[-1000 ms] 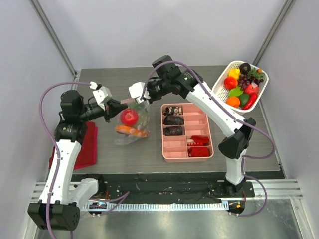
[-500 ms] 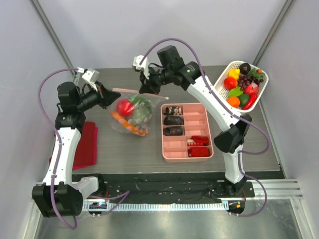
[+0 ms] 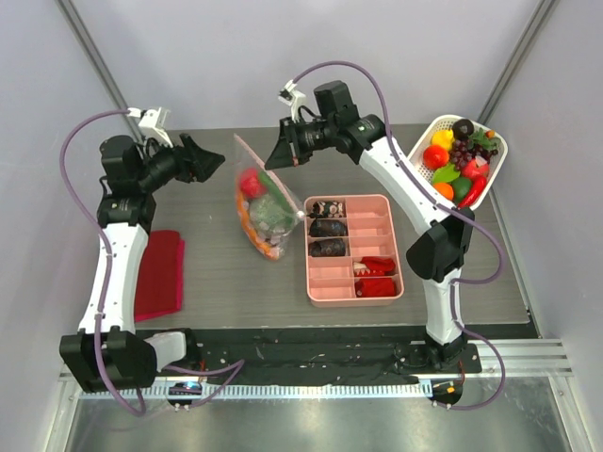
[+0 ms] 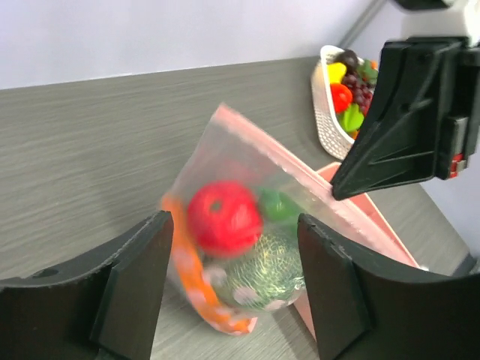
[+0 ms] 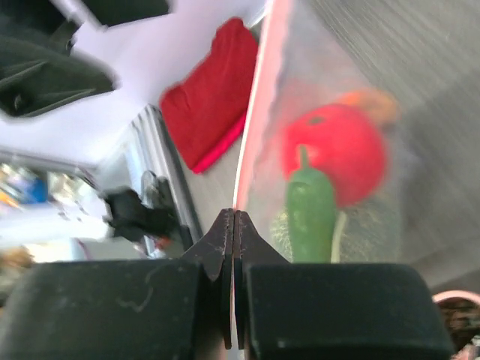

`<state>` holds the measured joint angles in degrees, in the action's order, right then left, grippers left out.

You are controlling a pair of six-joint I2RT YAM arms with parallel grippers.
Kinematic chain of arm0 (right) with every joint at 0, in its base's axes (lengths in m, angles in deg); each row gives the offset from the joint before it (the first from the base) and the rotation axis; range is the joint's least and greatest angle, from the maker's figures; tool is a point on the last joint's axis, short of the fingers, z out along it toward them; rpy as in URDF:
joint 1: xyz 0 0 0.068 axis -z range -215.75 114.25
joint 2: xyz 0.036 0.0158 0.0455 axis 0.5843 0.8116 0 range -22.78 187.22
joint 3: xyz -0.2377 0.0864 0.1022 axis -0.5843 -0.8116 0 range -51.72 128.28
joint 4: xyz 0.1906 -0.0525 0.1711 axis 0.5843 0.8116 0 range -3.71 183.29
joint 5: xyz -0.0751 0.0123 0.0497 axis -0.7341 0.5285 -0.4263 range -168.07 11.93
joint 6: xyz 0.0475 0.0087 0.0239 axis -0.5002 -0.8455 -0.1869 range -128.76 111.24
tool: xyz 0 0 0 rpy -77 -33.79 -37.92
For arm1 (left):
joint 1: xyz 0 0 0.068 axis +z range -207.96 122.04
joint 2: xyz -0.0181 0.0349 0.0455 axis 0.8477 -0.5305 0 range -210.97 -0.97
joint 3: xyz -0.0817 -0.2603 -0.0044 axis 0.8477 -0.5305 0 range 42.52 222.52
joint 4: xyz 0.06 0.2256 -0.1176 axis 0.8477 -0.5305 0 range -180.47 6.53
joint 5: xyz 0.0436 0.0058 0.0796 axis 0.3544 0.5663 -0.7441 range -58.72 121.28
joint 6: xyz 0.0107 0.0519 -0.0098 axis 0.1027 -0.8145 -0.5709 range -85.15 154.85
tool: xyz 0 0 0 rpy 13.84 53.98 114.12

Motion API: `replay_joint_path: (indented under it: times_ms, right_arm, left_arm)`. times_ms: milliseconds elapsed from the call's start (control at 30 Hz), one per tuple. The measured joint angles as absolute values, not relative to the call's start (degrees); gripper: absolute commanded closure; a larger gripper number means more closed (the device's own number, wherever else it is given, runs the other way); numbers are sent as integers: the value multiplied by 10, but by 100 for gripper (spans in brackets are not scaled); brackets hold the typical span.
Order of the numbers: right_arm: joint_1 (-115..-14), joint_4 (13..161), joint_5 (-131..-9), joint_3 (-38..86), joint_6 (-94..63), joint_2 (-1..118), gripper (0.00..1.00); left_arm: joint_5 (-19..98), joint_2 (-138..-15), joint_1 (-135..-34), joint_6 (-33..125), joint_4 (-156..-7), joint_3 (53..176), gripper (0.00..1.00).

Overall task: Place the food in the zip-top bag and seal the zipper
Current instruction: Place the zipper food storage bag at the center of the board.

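The zip-top bag point(image 3: 267, 202) hangs tilted over the table with the food inside: a red tomato point(image 4: 223, 217), a green netted piece point(image 4: 274, 266), an orange wedge point(image 4: 186, 259) and a green pepper point(image 5: 309, 210). My right gripper point(image 3: 269, 166) is shut on the bag's pinkish zipper point(image 4: 277, 150) strip, and in its wrist view the jaws point(image 5: 234, 219) pinch that edge. My left gripper point(image 3: 217, 162) stands open to the left of the bag, apart from it. In the left wrist view the bag sits ahead between its spread fingers point(image 4: 135, 277).
A pink compartment tray point(image 3: 354, 298) with dark and red pieces lies just right of the bag's lower end. A white basket point(image 3: 500, 151) of toy fruit stands at the back right. A red folded cloth point(image 3: 160, 273) lies at the left.
My left gripper opened, let go of the bag and drew back to the left. The right gripper kept its hold, and the bag swung right toward the pink tray.
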<state>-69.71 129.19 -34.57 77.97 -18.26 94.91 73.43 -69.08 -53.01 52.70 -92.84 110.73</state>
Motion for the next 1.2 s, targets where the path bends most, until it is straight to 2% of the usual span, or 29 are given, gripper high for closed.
replay_joint_path:
  times_ms: [67,167,233,267,333,500,667,900,1133,1200]
  right_arm:
    - [-686,1241,-342,744,-265,949,99]
    - [-674,1157,-346,688,-385,948,99]
    - [-670,1088,-358,643,-465,946,99]
    - [-669,1062,-365,625,-500,946,99]
    - [-673,1023,-379,597,-556,946,99]
    - [-694,965,-413,564,-646,941,99]
    - [-712,930,-438,552,-709,937,99]
    - [-722,917,-455,551,-744,930,99]
    - [-727,910,-465,549,-761,930,99]
    - [-729,904,-467,546,-765,930,99]
  left_arm:
    - [713,-693,-530,530,-946,1119,16]
    - [702,-688,-536,531,-969,1127,12]
    - [691,-683,-549,526,-990,1131,16]
    - [678,-680,-563,523,-1006,1137,22]
    - [649,-679,-610,508,-1045,1157,30]
    - [580,-688,-720,469,-1131,1221,42]
    - [490,-740,-779,448,-1195,1289,46]
    - [377,-788,-792,434,-1257,1298,52]
    - [338,-794,-793,432,-1271,1298,51]
    - [334,-797,-793,432,-1271,1299,55]
